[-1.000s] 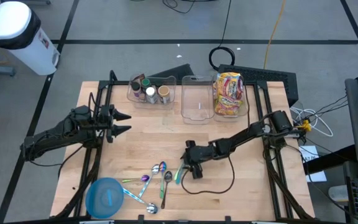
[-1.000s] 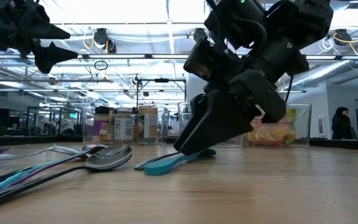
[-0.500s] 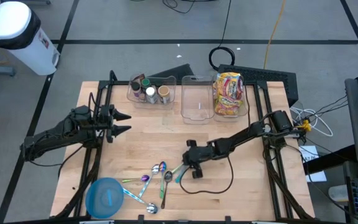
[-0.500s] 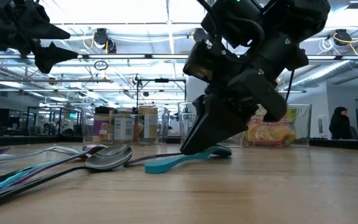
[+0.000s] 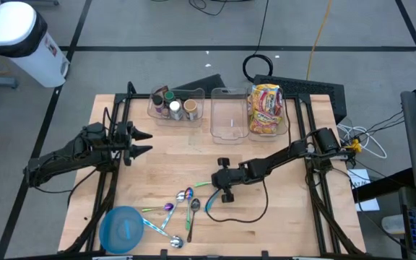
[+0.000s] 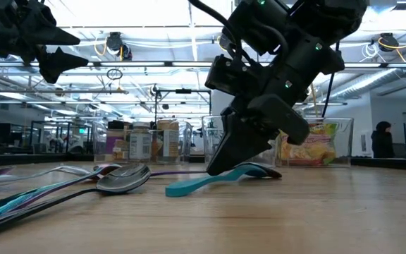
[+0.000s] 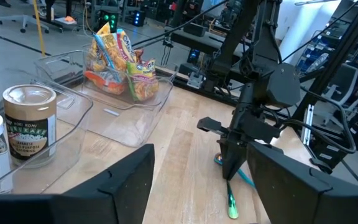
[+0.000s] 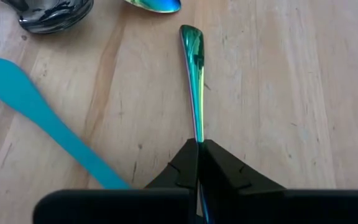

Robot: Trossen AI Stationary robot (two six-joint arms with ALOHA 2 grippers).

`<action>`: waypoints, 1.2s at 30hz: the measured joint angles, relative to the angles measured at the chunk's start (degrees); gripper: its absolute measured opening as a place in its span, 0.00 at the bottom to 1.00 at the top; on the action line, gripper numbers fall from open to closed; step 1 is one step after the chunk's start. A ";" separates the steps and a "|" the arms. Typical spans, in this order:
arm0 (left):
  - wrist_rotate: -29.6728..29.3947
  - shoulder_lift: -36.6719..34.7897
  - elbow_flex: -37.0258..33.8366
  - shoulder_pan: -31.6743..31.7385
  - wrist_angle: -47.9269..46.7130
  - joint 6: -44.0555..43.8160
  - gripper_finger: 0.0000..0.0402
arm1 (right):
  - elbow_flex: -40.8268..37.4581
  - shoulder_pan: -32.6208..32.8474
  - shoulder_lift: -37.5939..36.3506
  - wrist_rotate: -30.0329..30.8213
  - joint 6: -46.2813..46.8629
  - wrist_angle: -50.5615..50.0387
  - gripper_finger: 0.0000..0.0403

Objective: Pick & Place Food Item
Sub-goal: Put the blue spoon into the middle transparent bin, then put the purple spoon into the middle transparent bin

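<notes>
Since a second ago, the right gripper (image 5: 218,182) is sitting a little farther toward the bins, and the teal spoon (image 6: 213,180) on the table (image 5: 295,224) has swung around beside it. Its fingers are now pinching together on the thin handle of a green metal spoon (image 8: 193,74), which is lying flat on the wood with its far end pointing toward the other cutlery. In the right wrist view the teal spoon (image 8: 48,121) is lying just beside the green one, angled away from it and not touching. A grey spoon (image 5: 194,208) and a few more shiny spoons are scattered nearby, between the right gripper and a blue plate (image 5: 123,230) at the near left corner.

Over on the left side of the table, the left gripper (image 5: 140,142) is hovering in the air with its fingers spread apart and nothing between them.

At the far edge three clear bins are standing in a row. The snack bags (image 5: 266,108), the food for this job, are sitting upright in the right bin (image 5: 287,121), well apart from both grippers. The middle bin (image 5: 227,115) is touching it, and the left bin (image 5: 154,108) is holding several jars (image 5: 182,107).
</notes>
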 joint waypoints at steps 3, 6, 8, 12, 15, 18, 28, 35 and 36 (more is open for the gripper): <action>0.00 0.01 0.00 0.00 0.00 0.00 0.68 | -0.01 -0.04 0.02 0.04 0.81 0.12 0.01; 0.00 0.01 0.00 -0.01 0.00 0.00 0.69 | -0.02 -0.34 0.02 0.00 1.09 1.18 0.02; 0.00 0.01 0.00 0.01 0.02 -0.02 0.70 | -0.02 -0.39 0.02 -0.18 1.17 1.53 0.04; 0.00 -0.01 0.00 -0.01 0.02 0.00 0.71 | -0.05 -0.39 0.09 -0.23 1.37 1.90 0.11; -0.02 -0.01 0.00 0.01 0.00 0.00 0.71 | -0.07 -0.44 0.09 -0.16 1.37 2.00 0.19; -0.02 0.01 0.00 0.01 0.01 0.00 0.69 | -0.07 -0.44 0.07 0.17 1.35 2.32 0.26; 0.00 -0.01 0.00 -0.01 0.00 0.00 0.64 | -0.07 -0.44 0.07 -0.26 2.05 2.32 0.21; -0.01 0.00 0.00 0.00 0.00 0.00 0.66 | -0.07 -0.59 0.07 -0.61 2.85 2.34 0.02; -0.01 0.01 0.00 0.01 0.00 0.00 0.67 | -0.07 -0.59 0.07 -0.61 2.55 2.34 0.02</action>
